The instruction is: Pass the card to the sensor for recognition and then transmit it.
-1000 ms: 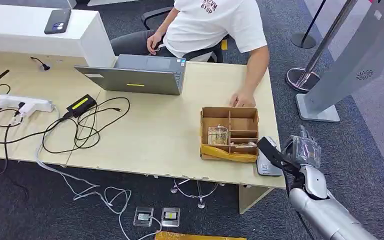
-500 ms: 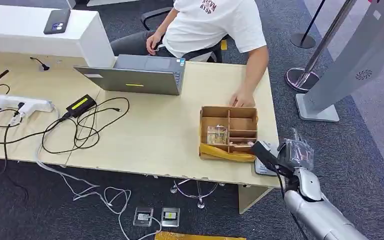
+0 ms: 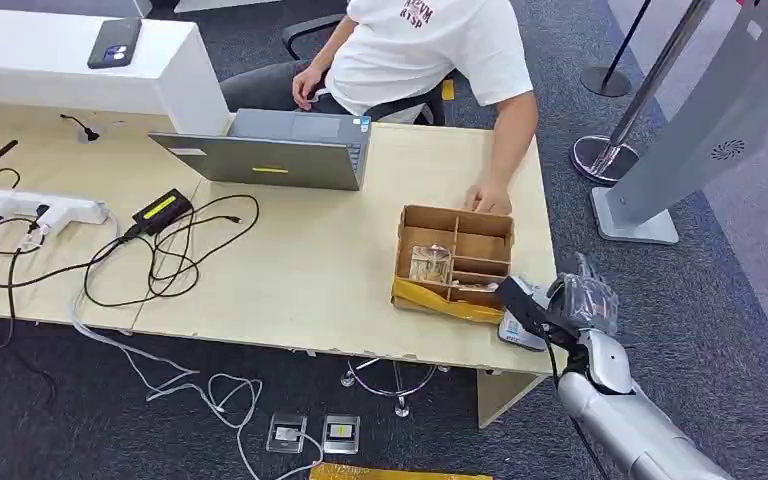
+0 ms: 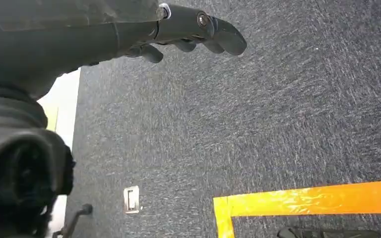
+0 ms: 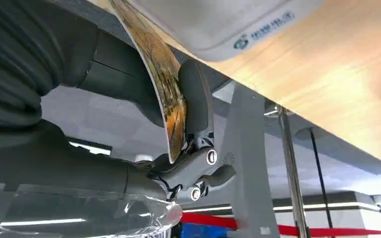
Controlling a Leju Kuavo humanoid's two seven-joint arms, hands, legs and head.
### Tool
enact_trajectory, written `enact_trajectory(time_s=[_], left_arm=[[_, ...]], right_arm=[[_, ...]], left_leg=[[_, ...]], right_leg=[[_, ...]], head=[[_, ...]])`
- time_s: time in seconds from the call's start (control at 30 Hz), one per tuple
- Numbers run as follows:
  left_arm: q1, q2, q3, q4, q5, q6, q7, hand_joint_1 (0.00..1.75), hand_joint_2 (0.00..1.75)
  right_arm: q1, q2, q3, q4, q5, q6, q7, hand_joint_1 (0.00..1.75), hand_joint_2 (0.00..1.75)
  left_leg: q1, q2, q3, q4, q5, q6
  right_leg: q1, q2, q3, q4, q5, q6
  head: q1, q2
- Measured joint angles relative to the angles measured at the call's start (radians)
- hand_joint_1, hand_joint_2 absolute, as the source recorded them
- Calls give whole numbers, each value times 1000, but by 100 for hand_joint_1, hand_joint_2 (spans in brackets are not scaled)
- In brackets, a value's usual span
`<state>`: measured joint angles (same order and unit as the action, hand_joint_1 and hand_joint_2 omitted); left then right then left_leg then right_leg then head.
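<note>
My right hand (image 3: 582, 300) hovers at the table's right front corner, right beside the grey-white sensor (image 3: 518, 328) that lies flat there. In the right wrist view the thumb and fingers pinch a picture card (image 5: 167, 96), its edge up close to the sensor's (image 5: 218, 20) rim. My left hand (image 4: 188, 29) hangs over the dark carpet, fingers stretched out and holding nothing.
A brown compartment box (image 3: 455, 262) stands just left of the sensor, and a seated person's hand (image 3: 487, 197) rests at its far edge. A laptop (image 3: 280, 150), cables and a power strip (image 3: 50, 208) lie further left. A grey kiosk (image 3: 710, 130) stands on my right.
My right hand has carried the card leftward and closer to the sensor. The box and the sensor have shifted a little to the left.
</note>
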<state>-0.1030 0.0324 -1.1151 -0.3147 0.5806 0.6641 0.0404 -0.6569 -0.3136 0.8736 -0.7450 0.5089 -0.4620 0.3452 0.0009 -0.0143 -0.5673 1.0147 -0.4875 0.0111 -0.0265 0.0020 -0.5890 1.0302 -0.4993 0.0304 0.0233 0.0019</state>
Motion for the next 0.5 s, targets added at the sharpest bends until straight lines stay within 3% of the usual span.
enact_trajectory(time_s=[0.27,0.5], left_arm=[[0,0,-4,0,0,0,0,0,0],[0,1,-12,0,-6,-1,0,0,0]], right_arm=[[-20,-6,-15,5,-32,-69,21,175,175],[-38,-48,-55,-58,-15,-129,59,175,175]], left_leg=[[0,0,0,0,0,0],[0,0,0,0,0,0]], right_leg=[[0,0,0,0,0,0],[0,0,0,0,0,0]], head=[[0,0],[0,0]])
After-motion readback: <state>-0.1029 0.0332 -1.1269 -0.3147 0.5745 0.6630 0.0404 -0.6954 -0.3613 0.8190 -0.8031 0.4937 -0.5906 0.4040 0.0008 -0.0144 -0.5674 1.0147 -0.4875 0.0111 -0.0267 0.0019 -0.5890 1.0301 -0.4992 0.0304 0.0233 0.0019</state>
